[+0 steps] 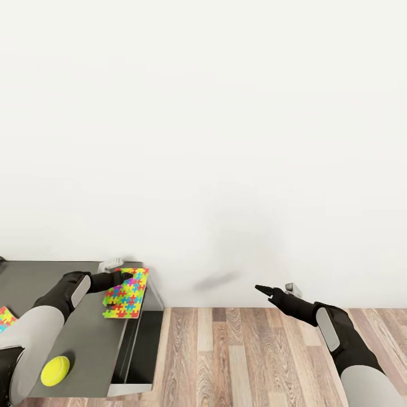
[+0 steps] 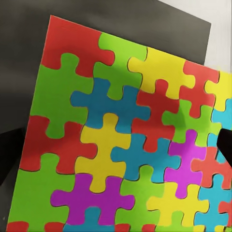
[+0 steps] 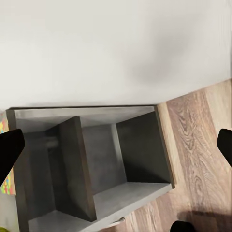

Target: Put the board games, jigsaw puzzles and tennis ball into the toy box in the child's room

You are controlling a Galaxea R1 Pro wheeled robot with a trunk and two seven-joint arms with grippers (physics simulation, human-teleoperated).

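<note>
A jigsaw puzzle [image 1: 125,295] with bright mosaic pieces lies flat at the right end of the table [image 1: 85,339]. My left gripper [image 1: 128,276] hovers at the puzzle's far edge, open. In the left wrist view the puzzle [image 2: 121,140] sits close beneath the spread fingers. A second jigsaw puzzle [image 1: 5,317] peeks in at the left edge of the head view. The tennis ball [image 1: 55,370] rests near the table's front edge beside my left forearm. My right gripper [image 1: 263,290] is open, off to the right over the floor. The toy box, board games and bed are out of view.
A white wall [image 1: 226,141] runs behind the table. Wood plank floor [image 1: 237,356] spreads to the right. The right wrist view looks at the table's end with dark grey open compartments [image 3: 96,164]. The small grey piece at the table's back edge is part of my left gripper.
</note>
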